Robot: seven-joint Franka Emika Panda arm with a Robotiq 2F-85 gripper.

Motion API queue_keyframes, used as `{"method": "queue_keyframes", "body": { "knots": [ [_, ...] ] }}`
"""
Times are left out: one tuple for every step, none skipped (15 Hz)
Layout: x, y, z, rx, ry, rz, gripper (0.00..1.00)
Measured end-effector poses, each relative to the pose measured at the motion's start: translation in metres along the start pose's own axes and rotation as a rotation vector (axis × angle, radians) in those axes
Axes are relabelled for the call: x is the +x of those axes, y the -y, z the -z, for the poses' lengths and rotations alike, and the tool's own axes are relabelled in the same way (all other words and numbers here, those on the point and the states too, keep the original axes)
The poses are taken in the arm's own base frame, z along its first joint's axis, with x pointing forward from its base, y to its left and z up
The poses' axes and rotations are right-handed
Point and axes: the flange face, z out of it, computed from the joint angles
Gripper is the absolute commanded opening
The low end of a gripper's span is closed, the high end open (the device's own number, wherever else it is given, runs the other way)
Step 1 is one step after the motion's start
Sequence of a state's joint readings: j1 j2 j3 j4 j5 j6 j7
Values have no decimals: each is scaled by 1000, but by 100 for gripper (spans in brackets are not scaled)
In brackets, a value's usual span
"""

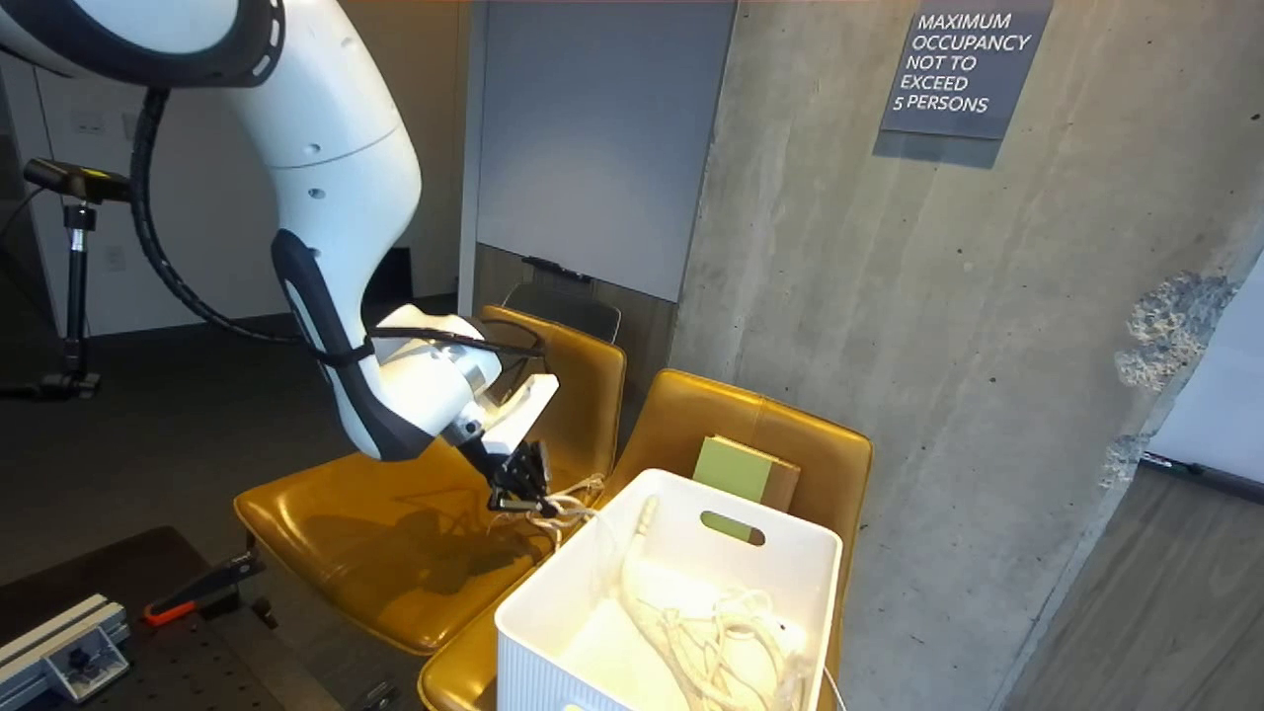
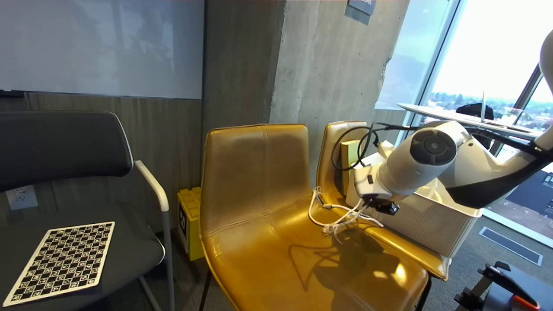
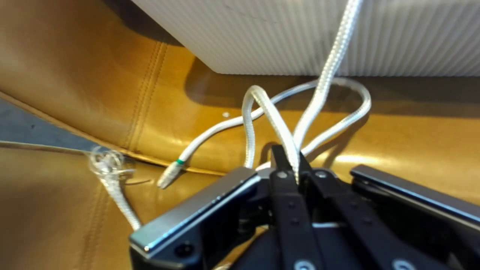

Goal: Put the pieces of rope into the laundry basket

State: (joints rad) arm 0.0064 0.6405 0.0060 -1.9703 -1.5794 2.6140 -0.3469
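My gripper (image 3: pixel 294 161) is shut on a piece of white rope (image 3: pixel 324 80), low over the yellow chair seat. From the fingertips a strand rises past the ribbed outer wall of the laundry basket (image 3: pixel 300 45) and leaves the top of the wrist view. Other loops and a green-banded end lie on the seat; a frayed end (image 3: pixel 116 187) shows at left. In an exterior view the rope (image 2: pixel 317 216) spreads around the gripper (image 2: pixel 383 206). Inside the white basket (image 1: pixel 553 583), more rope (image 1: pixel 681 647) is coiled on the bottom, with one length up a wall.
Two mustard-yellow chairs stand side by side; the basket rests on the farther chair (image 2: pixel 330 172), the rope beside it reaches onto the nearer chair (image 2: pixel 259 242). A green book (image 1: pixel 731 469) leans behind the basket. A dark table with tools (image 1: pixel 202 592) is in front.
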Motion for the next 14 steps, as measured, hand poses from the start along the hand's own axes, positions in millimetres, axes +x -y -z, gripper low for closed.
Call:
{"method": "queue_keyframes", "body": {
  "knots": [
    [-5,-14,16,-10,-10,-49,1],
    [-11,-27,34,-20,-19,-100,1],
    [-19,-40,52,-30,-28,-149,1],
    [-30,-52,69,-39,-36,-201,1],
    [-43,-65,86,-46,-40,-254,1],
    [-61,-76,101,-50,-41,-309,1],
    [-81,-85,114,-50,-38,-359,1],
    [-105,-92,124,-49,-33,-408,1],
    [-132,-97,132,-45,-26,-460,1],
    [-158,-100,137,-41,-21,-506,1],
    [-187,-101,140,-34,-14,-555,1],
    [-216,-100,142,-25,-8,-603,1],
    [-246,-97,141,-16,-1,-650,1],
    [-274,-93,140,-6,7,-693,1]
  ]
}}
